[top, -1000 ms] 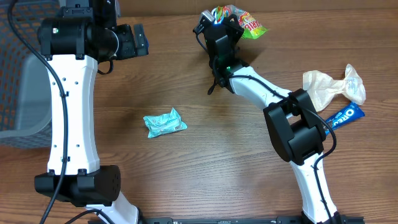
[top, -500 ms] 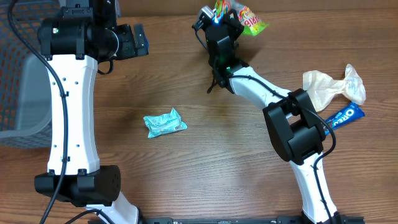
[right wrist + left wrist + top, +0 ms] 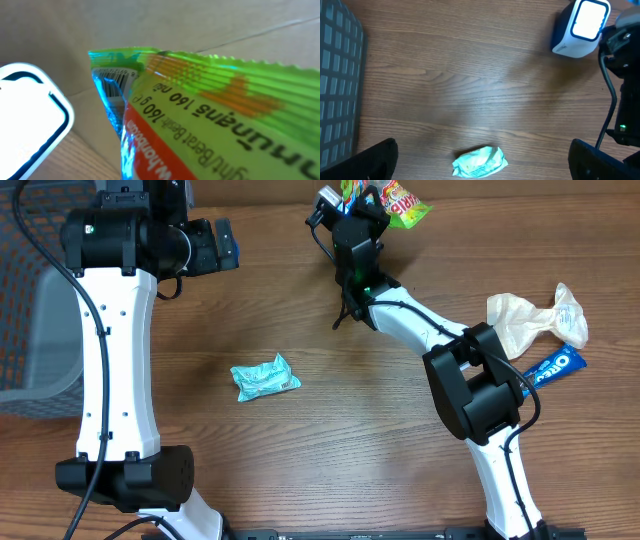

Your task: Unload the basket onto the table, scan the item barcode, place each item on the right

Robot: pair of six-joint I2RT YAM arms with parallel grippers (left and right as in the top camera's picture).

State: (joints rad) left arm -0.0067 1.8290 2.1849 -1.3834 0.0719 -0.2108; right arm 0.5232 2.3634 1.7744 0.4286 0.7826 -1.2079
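The wooden table is seen whole only from overhead, with a grey mesh basket at its left edge. A crumpled beige bag and a blue Oreo packet by the right arm's base are shown in that view alone. The green snack bag is found at the far edge of the table, clenched in the right gripper, whose jaws are closed on the bag's near end. The rest of the bag sticks out beyond the jaws, away from the arm. A teal packet is left lying on the bare wood at mid-table, well apart from both grippers.

The white scanner is barely made out from overhead; its lit window is shown plainly by the left wrist camera, just beside the right arm's dark links. The left gripper is held released, its fingers spread wide at the lower corners of that view, above the teal packet. Only in the right wrist view is the bag's barcode seen, at the wrapper's crimped corner, just beside the scanner's rounded casing.
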